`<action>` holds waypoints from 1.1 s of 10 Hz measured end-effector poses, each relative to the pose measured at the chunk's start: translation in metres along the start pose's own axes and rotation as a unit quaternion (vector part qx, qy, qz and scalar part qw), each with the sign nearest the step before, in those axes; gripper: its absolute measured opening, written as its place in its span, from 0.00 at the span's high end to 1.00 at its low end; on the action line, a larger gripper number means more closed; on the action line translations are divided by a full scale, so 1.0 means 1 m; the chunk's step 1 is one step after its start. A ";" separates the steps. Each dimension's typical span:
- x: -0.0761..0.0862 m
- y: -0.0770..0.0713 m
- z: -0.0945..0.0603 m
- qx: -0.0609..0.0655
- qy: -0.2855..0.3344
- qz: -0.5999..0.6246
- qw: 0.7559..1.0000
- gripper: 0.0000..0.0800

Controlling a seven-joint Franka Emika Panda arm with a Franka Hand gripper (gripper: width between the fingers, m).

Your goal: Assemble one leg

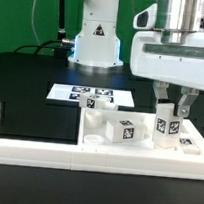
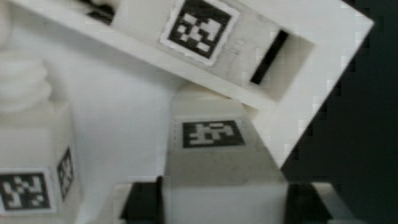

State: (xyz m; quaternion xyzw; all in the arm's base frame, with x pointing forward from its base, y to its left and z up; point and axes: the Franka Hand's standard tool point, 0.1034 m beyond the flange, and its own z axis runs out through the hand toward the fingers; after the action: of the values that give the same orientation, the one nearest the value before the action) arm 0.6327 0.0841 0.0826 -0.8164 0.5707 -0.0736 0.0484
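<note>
The gripper (image 1: 171, 108), at the exterior view's right, is clenched on an upright leg (image 1: 168, 123) (tags on its faces) above the white panel (image 1: 136, 153).

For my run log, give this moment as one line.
claw: shut on small white tagged plastic leg | leg: upright, at large flat white panel

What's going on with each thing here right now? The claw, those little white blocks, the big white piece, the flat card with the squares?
gripper: down at the parts, shut on the leg.
leg: upright between the fingers, over the panel.
second leg: lying loose, not held.
third leg: lying loose, partly hidden.
white panel: flat on the table, nobody holding it.
marker board: flat on the table, untouched.
</note>
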 end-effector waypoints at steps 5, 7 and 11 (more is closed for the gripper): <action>0.001 0.000 0.000 -0.002 -0.002 0.036 0.999 0.36; 0.000 0.001 0.000 -0.017 -0.003 -0.069 0.997 0.22; 0.001 0.002 0.000 -0.015 -0.004 -0.205 0.979 0.19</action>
State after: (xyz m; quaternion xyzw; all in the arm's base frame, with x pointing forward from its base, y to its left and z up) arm 0.6316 0.0826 0.0827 -0.9169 0.3924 -0.0701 0.0227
